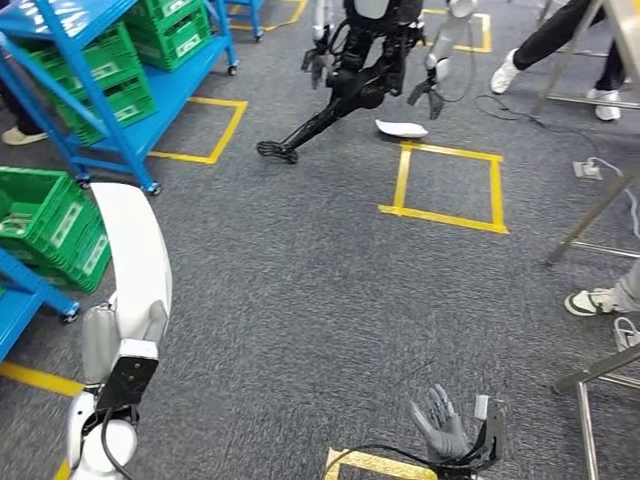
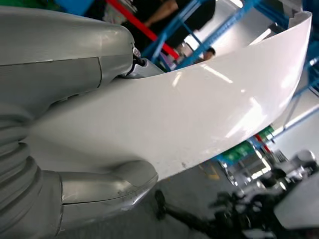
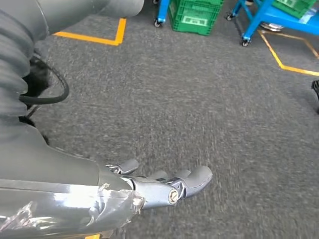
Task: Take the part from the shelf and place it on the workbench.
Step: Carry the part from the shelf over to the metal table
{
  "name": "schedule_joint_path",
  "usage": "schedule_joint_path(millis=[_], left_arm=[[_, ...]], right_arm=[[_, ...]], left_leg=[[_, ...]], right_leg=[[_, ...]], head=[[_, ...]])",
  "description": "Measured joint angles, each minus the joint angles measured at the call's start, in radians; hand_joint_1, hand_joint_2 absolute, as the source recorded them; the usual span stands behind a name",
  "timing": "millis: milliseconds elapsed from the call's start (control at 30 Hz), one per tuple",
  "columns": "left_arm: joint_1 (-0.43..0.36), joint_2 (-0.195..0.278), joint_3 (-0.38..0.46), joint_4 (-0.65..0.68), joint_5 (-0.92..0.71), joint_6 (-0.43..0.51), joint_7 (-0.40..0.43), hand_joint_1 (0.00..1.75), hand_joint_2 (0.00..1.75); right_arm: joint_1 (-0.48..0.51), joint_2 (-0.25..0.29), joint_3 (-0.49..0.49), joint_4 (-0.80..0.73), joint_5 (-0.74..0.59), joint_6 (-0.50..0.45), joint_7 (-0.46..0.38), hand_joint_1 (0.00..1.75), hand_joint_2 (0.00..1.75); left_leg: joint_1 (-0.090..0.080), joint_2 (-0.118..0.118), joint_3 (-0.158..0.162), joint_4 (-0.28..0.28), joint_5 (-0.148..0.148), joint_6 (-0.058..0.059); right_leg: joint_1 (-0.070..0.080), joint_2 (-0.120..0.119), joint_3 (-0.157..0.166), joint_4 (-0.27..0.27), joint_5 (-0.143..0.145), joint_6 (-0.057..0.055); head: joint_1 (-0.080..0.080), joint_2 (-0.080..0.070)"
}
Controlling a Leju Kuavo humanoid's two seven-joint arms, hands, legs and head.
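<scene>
While the left hand [image 1: 106, 345] clasped the curved white part [image 1: 136, 255] at its lower end, long axis rising up and away from the fingers, the right hand [image 1: 441, 425] hung released over grey carpet [image 1: 302, 300], plainly farther off.

We hold our silver left arm low at the left side, its grey many-fingered left hand [image 1: 113, 340] clamped on the curved white glossy part [image 1: 136, 255], thick thumb [image 2: 109, 186] pressed against one face and the other fingers against the opposite face. Our silver right arm hangs low on the right, and its dark grey right hand [image 1: 440, 425] holds nothing, fingers [image 3: 177, 181] stretched out and slightly apart above the floor.
</scene>
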Motion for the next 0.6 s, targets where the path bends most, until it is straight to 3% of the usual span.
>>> schedule_joint_path(millis=[33,67,100,167,233,300,333,400,467,500,533,567,600], left_arm=[[0.001,-0.003,-0.002,0.000,0.001,-0.008,-0.003,1.75,1.75],[0.001,-0.007,-0.005,0.000,0.000,-0.013,-0.005,1.75,1.75],[0.000,-0.011,-0.008,0.000,-0.001,-0.018,-0.005,1.75,1.75],[-0.005,-0.020,-0.018,0.000,-0.007,-0.023,-0.005,1.75,1.75],[-0.011,-0.030,-0.034,0.000,-0.013,-0.025,-0.003,1.75,1.75],[-0.017,-0.042,-0.050,0.000,-0.019,-0.026,0.001,1.75,1.75],[-0.020,-0.048,-0.056,0.000,-0.022,-0.026,0.003,1.75,1.75],[-0.026,-0.058,-0.069,0.000,-0.025,-0.027,0.008,1.75,1.75],[-0.027,-0.062,-0.080,0.000,-0.027,-0.027,0.010,1.75,1.75],[-0.028,-0.062,-0.085,0.000,-0.027,-0.027,0.011,1.75,1.75],[-0.028,-0.062,-0.088,0.000,-0.026,-0.026,0.012,1.75,1.75],[-0.029,-0.062,-0.089,0.000,-0.025,-0.025,0.013,1.75,1.75],[-0.030,-0.062,-0.090,0.000,-0.023,-0.024,0.013,1.75,1.75]], right_arm=[[0.005,0.000,-0.005,-0.003,0.001,0.004,0.000,0.00,1.75],[0.010,0.000,-0.010,-0.006,0.002,0.007,0.000,0.00,1.75],[0.014,0.000,-0.016,-0.009,0.002,0.011,0.000,0.00,1.75],[0.019,-0.001,-0.026,-0.015,0.002,0.018,0.000,0.00,1.75],[0.023,-0.003,-0.035,-0.021,0.004,0.024,0.000,0.00,1.75],[0.033,-0.007,-0.044,-0.025,0.006,0.028,0.000,0.00,1.75],[0.039,-0.010,-0.049,-0.026,0.007,0.029,0.000,0.00,1.75],[0.044,-0.014,-0.057,-0.026,0.011,0.030,0.000,0.00,1.75],[0.041,-0.014,-0.061,-0.026,0.018,0.031,0.000,0.00,1.75],[0.040,-0.014,-0.061,-0.026,0.022,0.031,0.000,0.00,1.75],[0.040,-0.014,-0.061,-0.026,0.027,0.029,0.000,0.00,1.75],[0.040,-0.014,-0.062,-0.026,0.033,0.027,0.000,0.00,1.75],[0.040,-0.014,-0.062,-0.026,0.039,0.023,0.000,0.00,1.75]], left_leg=[[0.000,-0.002,-0.022,0.029,0.003,-0.001],[0.001,-0.004,-0.026,0.022,0.025,-0.003],[0.004,-0.008,-0.010,-0.022,0.063,-0.005],[0.015,-0.048,0.044,-0.148,0.128,-0.012],[0.021,-0.082,0.073,-0.214,0.141,-0.006],[0.018,-0.072,0.075,-0.217,0.138,0.014],[0.017,-0.063,0.076,-0.218,0.140,0.022],[0.017,-0.041,0.079,-0.220,0.141,0.037],[0.011,-0.017,0.080,-0.220,0.140,0.045],[0.008,-0.003,0.080,-0.220,0.138,0.047],[0.005,0.010,0.081,-0.220,0.136,0.048],[0.004,0.022,0.083,-0.220,0.134,0.049],[0.002,0.034,0.087,-0.220,0.131,0.048]], right_leg=[[-0.001,0.013,0.001,0.000,0.000,0.000],[-0.002,0.027,0.001,0.000,0.000,0.001],[-0.004,0.041,0.002,0.002,-0.001,0.003],[-0.008,0.069,-0.002,0.011,-0.003,0.015],[-0.010,0.090,-0.012,0.018,-0.004,0.028],[-0.013,0.107,-0.020,0.013,0.000,0.039],[-0.014,0.103,-0.022,0.014,-0.001,0.043],[-0.012,0.059,-0.047,0.064,-0.032,0.050],[-0.010,0.002,-0.110,0.193,-0.097,0.055],[-0.011,-0.012,-0.142,0.259,-0.123,0.056],[-0.011,-0.019,-0.161,0.299,-0.133,0.055],[-0.011,-0.023,-0.160,0.300,-0.124,0.054],[-0.011,-0.027,-0.137,0.258,-0.097,0.051]], head=[[0.000,0.000],[0.000,0.000],[0.000,0.000],[-0.001,0.000],[-0.003,0.000],[-0.003,0.000],[-0.003,0.000],[0.004,0.000],[0.010,0.000],[0.010,0.000],[0.010,0.000],[0.010,0.000],[0.010,0.000]])
